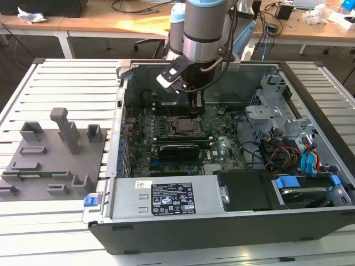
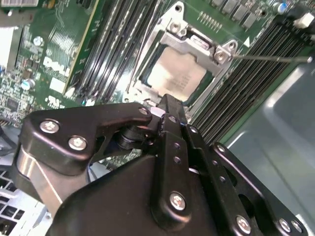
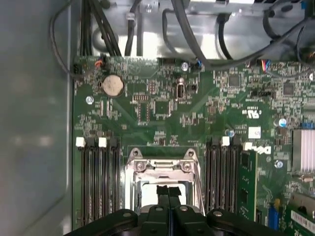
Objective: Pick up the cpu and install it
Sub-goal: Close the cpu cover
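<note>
Exterior view first: the arm reaches down into the open computer case, and the claw hangs close over the motherboard. Its two fingers are pressed together with nothing between them. In the first wrist view the black fingertips meet side by side.

Just below and ahead of those tips lies the cpu. It sits flat inside the metal-framed socket, with its pale top showing through the frame's window. Memory slots run along both sides of the claw. A thin metal lever juts out from one corner of the frame, pointing away from the claw. Whether it is latched cannot be told. Well away from the claw, outside the case, stands the grey fixture plate.

Judging by this, the pick-up and the placing look done, and the work is at the tail of the install, with the chip seated and let go. Any further move so close to the socket calls for a straight, gentle path and very little force. A sideways brush from the closed tips could shift the chip or catch the frame.
</note>
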Controlling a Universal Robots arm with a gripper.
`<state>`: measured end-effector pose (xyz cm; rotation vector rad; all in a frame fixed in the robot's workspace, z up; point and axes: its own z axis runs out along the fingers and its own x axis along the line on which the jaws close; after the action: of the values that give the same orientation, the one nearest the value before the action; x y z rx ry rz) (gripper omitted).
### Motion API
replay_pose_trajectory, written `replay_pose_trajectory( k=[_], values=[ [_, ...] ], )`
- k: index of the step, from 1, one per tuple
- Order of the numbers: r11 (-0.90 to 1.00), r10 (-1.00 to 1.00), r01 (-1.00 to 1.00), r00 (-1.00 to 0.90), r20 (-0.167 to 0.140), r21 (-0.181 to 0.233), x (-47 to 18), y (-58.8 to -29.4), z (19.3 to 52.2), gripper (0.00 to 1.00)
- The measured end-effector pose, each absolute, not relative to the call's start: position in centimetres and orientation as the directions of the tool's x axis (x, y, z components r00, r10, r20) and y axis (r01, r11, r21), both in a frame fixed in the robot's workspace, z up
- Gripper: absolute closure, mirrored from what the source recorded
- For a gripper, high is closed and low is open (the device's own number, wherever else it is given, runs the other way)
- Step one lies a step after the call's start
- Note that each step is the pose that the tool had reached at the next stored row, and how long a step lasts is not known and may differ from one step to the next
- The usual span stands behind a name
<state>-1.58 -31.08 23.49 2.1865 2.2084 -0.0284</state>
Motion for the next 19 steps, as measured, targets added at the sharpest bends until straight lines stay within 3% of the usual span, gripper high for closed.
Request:
replay_pose_trajectory(
  k=[12,19],
  values=[
    [0.011,0.999,1.000,-0.010,-0.037,0.011,-2.47,-31.08,23.01,0.89],
    [0.214,0.976,0.977,-0.213,-0.037,0.011,-2.47,-31.08,22.97,0.89]
  ],
)
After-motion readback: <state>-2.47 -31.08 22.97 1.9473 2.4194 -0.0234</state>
